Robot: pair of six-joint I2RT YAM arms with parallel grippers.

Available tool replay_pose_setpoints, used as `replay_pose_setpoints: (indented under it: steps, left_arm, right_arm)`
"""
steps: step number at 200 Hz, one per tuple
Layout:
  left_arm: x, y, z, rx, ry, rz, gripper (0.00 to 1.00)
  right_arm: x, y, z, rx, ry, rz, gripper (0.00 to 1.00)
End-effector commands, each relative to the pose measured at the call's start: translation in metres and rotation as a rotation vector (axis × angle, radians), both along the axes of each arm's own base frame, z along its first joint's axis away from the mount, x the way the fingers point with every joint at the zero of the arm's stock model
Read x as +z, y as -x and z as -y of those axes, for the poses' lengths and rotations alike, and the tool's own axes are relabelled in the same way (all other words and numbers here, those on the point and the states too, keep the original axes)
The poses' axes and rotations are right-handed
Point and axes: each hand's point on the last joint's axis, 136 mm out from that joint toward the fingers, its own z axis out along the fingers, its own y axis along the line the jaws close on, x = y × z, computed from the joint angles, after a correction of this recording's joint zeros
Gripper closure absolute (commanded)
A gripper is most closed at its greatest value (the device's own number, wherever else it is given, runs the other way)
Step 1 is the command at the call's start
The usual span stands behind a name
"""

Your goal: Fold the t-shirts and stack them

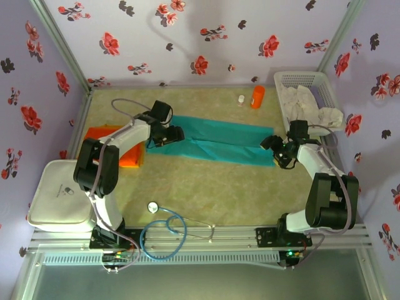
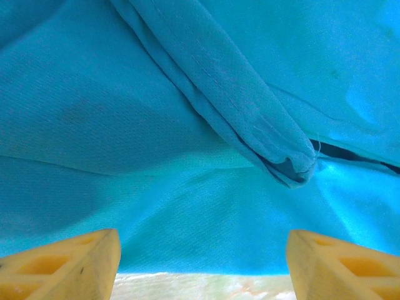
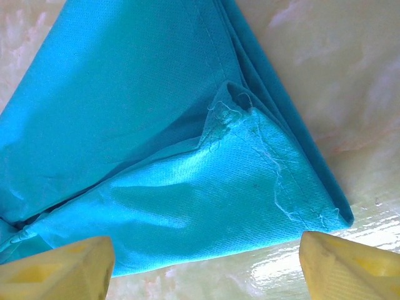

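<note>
The teal t-shirt (image 1: 219,144) lies flat on the table (image 1: 206,194), folded into a long narrow strip running L to R across the middle, a bit slanted. The left gripper (image 2: 203,245) sits over the strip's L end, jaws apart w/ nothing btw them. Its yellow fingers (image 2: 69,269) stand wide on either side, teal cloth just ahead, and a rolled fold of hem runs diagonally across that cloth. The right gripper (image 3: 206,249) is at the strip's R end, likewise holding nothing: jaws wide, the shirt's folded corner resting on the table just in front, layers stacked w/ a frayed seam edge on top. The orange t-shirt (image 1: 132,157) is on the table's L side, just beside the teal one's L end and partly hidden under the left arm. It looks folded, can't tell how neatly. In the far R corner is a white basket (image 1: 300,75) w/ pale cloths in it. Near the back edge stands an orange bottle (image 1: 257,97), a small white bottle (image 1: 241,99) beside it. At the front lies a blue-tubed stethoscope (image 1: 165,228), and a white lidded box (image 1: 59,194) sits at the L edge.
</note>
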Motion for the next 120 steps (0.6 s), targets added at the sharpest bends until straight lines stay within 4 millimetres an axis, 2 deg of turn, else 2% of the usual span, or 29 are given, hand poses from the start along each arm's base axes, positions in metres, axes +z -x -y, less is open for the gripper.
replay_pose_setpoints:
  steps: [1,4,8,19,48,120]
  left_arm:
    - [0.030,-0.024,0.029,0.073,0.221,0.126,0.28]
    - [0.030,-0.025,0.030,0.083,0.232,0.127,0.27]
    - [0.030,-0.025,0.030,0.093,0.243,0.128,0.19]
    - [0.030,-0.027,0.033,0.113,0.263,0.138,0.16]
    - [0.034,-0.031,0.040,0.140,0.312,0.160,0.15]
    - [0.020,-0.034,0.051,0.174,0.355,0.119,0.16]
  right_arm:
    - [0.000,0.000,-0.005,0.000,-0.018,0.009,0.22]
    - [0.000,0.000,-0.005,0.000,-0.018,0.009,0.22]
    - [0.000,0.000,-0.005,0.000,-0.018,0.010,0.22]
    - [0.000,0.000,-0.005,0.000,-0.017,0.008,0.22]
    - [-0.001,0.001,-0.007,-0.001,-0.022,0.009,0.22]
    - [0.001,0.002,-0.005,0.008,-0.008,0.003,0.22]
